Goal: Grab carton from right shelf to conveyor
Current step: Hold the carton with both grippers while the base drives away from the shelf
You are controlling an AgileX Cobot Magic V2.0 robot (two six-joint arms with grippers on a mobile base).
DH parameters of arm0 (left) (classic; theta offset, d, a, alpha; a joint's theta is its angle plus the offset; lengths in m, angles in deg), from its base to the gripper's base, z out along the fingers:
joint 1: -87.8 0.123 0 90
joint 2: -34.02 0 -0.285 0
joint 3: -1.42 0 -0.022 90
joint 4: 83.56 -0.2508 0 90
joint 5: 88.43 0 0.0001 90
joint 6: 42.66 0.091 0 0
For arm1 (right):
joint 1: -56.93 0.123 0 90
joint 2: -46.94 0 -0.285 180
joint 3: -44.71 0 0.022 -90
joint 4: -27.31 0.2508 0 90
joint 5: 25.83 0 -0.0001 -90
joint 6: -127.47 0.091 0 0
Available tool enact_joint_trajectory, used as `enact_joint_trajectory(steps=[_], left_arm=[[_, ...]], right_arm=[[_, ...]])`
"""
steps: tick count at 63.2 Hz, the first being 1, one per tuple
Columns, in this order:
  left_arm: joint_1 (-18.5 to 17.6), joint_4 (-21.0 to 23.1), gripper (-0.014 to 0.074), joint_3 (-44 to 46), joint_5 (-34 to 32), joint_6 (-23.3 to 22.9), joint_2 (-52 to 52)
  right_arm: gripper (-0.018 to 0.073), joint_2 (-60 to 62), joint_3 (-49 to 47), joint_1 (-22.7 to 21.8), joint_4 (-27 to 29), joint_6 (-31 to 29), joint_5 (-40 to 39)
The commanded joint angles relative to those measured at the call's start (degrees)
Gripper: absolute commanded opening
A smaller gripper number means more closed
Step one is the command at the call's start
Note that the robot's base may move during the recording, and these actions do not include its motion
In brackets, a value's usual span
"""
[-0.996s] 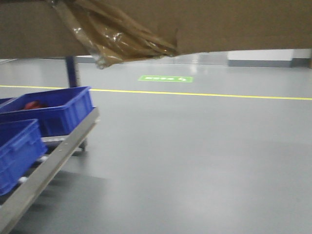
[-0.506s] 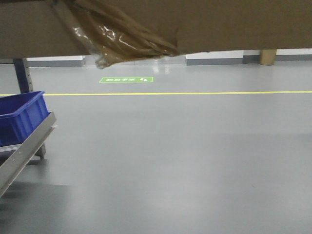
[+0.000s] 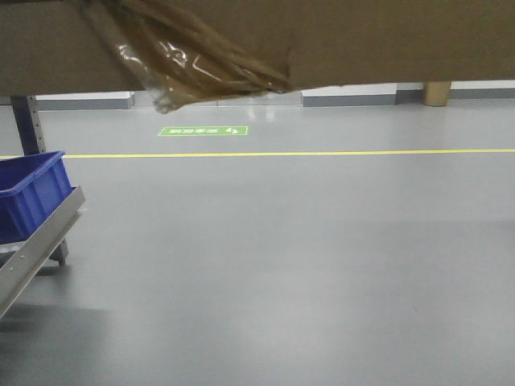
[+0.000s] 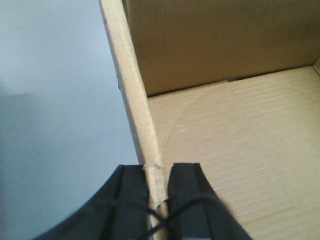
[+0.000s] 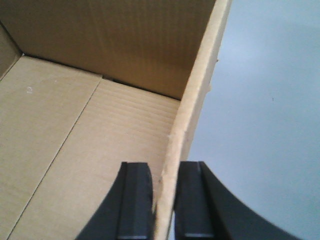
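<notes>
1. The carton (image 3: 362, 40) hangs in the air above the grey floor (image 3: 306, 265). It fills the top of the front view, and a tuft of packing tape (image 3: 201, 60) dangles under its lower edge. It appears to be off the right shelf (image 3: 40, 241), whose steel rail and a blue bin (image 3: 28, 193) show at the left edge.
2. The left tool (image 4: 159, 180) is clamped on the carton's left wall (image 4: 132, 90), one finger inside and one outside. The right tool (image 5: 164, 185) pinches the right wall (image 5: 197, 95) the same way. Hold both grips firm, because the thin corrugated edge can crease or slide out.
3. The step in hand is likely the carry to the conveyor, which no view shows. Move both arms as one at a fixed spacing, so the walls are neither pulled apart nor bowed inward.
4. Hold the carton level. The wrist views show nothing inside it, so it is probably light, but being wide it can sway.
5. Turn the base slowly, since the carton hides the upper part of the front view. Leave clear room from the shelf rail and the bin.
6. Let go only once the carton's base rests flat on the belt.
</notes>
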Motion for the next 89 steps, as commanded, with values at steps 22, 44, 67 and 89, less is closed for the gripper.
enact_joint_trajectory(steps=[22, 44, 67, 89], left_arm=[[-0.24, -1.84, -0.0018, 0.08, -1.14, 0.92, 0.55], [-0.24, -1.84, -0.0018, 0.08, -1.14, 0.92, 0.55], [-0.24, -2.08, -0.0018, 0.08, -1.27, 0.92, 0.55], [-0.24, -2.06, -0.0018, 0.08, -1.4, 0.92, 0.55]], right_arm=[[-0.0066, 1.11, -0.29, 0.12, 0.43, -1.48, -1.32], [-0.0066, 1.11, -0.29, 0.12, 0.43, -1.48, -1.32], [-0.0066, 1.11, -0.29, 0.12, 0.43, -1.48, -2.16], [-0.0066, 1.11, -0.29, 0.12, 0.43, -1.48, -2.66]])
